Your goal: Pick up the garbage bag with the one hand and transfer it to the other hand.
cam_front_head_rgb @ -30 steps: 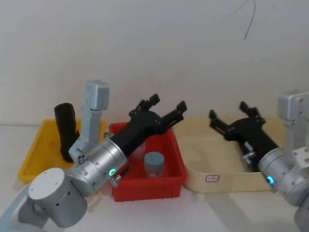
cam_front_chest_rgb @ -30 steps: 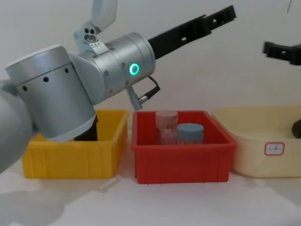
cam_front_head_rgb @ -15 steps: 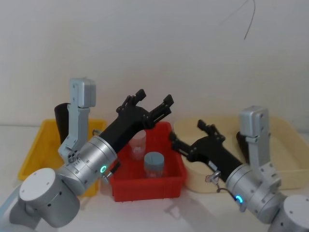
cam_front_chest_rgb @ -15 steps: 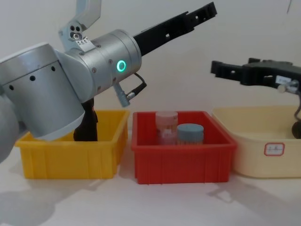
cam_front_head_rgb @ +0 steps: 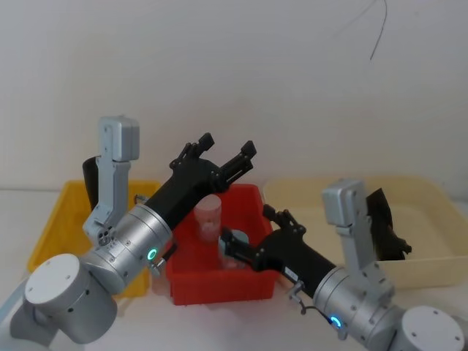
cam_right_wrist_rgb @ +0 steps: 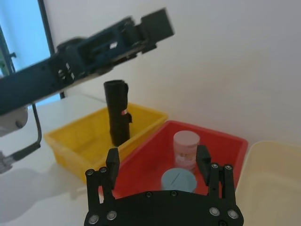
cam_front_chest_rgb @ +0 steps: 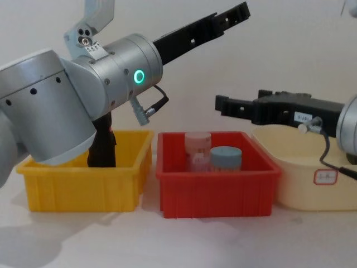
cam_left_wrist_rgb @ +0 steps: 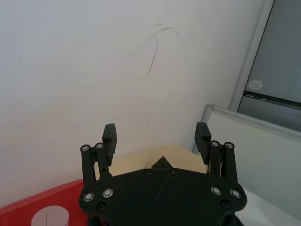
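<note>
Left gripper (cam_front_head_rgb: 227, 146), spread and empty, hangs high above the red bin (cam_front_head_rgb: 219, 281). It should stay still while the right gripper descends toward the red bin. Right gripper (cam_front_head_rgb: 248, 228) is nearby, also spread.

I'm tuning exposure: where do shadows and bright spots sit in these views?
Chest view: soft shadows lie on the table before the yellow bin; the left arm's green ring light glows. Right wrist view: a bright window sits behind the open left gripper; the garbage bag stands dark.
</note>
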### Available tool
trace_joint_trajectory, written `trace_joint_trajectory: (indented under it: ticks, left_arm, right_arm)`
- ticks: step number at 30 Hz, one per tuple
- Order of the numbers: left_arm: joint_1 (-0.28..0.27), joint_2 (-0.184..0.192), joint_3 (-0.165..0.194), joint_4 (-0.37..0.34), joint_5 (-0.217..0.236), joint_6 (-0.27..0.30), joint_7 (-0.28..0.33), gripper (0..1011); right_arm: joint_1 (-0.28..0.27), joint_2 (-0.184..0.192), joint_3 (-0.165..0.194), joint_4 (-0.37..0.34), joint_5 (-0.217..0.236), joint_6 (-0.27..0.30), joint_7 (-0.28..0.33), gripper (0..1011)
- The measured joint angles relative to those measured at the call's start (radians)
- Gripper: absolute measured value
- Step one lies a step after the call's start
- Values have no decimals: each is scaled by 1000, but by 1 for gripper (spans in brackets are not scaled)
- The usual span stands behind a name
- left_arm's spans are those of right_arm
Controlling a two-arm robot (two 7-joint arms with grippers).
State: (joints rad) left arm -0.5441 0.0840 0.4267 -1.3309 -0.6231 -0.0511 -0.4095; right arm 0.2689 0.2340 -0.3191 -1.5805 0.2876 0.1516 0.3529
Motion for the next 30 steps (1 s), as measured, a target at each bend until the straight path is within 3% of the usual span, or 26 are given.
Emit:
trace_joint_trajectory:
  ticks: [14,30]
  left_arm:
    - [1,3,-1,-2,0,-1,6,1001]
    - [1,4,-2,-3,0,-1,9,1001]
  right_arm:
    - [34,19,-46,79,-11,-1,39,1001]
    - [114,11,-50,231,44,-1,103,1002]
